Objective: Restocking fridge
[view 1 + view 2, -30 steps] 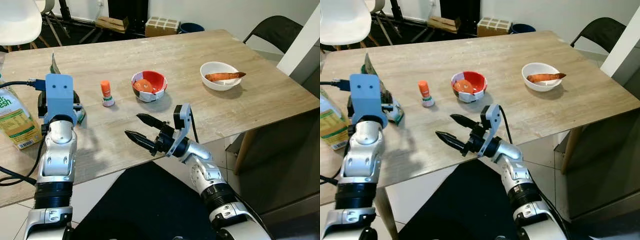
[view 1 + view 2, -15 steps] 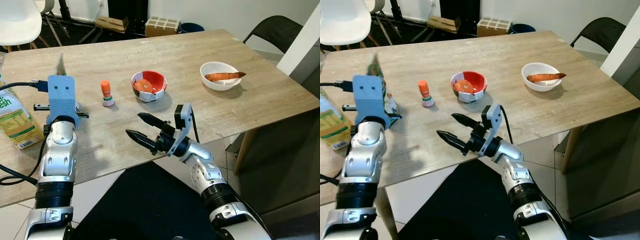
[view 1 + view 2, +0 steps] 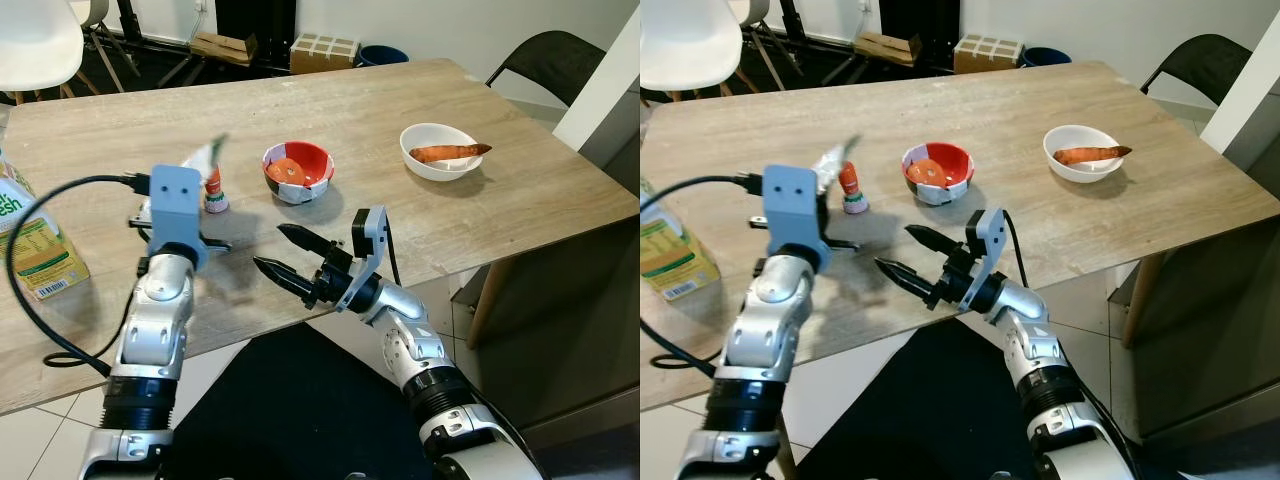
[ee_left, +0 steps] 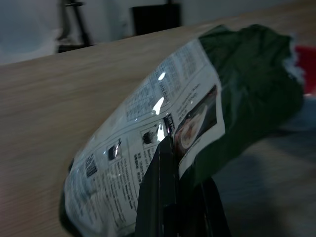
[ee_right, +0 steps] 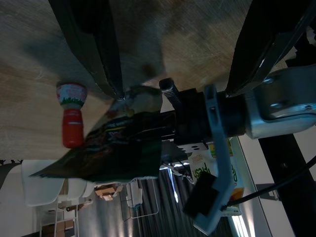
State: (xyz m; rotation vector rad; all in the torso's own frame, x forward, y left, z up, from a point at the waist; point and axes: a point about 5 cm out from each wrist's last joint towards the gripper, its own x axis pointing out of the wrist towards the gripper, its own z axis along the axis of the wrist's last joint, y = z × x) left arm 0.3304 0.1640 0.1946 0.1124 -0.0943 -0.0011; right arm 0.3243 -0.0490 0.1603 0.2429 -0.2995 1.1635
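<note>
Left eye view puts the wooden surface [image 3: 420,215] across most of what lies before me, and on it, from the biggest down, a juice carton [image 3: 30,235] at its left edge, a white bowl [image 3: 438,150] with a sweet potato far right, a red and white bowl [image 3: 297,171] in the middle, and a small orange-capped bottle [image 3: 212,188] just beside my left arm. My left tool [image 4: 170,197] is clamped on a dark green food packet [image 4: 187,123] with a printed white label, held up off the surface near the bottle and blurred in the head views. My right tool [image 3: 290,262] hovers over the near edge, its black fingers spread wide and holding nothing. I judge the step in hand to be the handover of the packet for the fridge to my right tool. Next I must carry it clear of the bottle without knocking it, keep the grip firm on the crinkly film, and bring it to my right tool.
</note>
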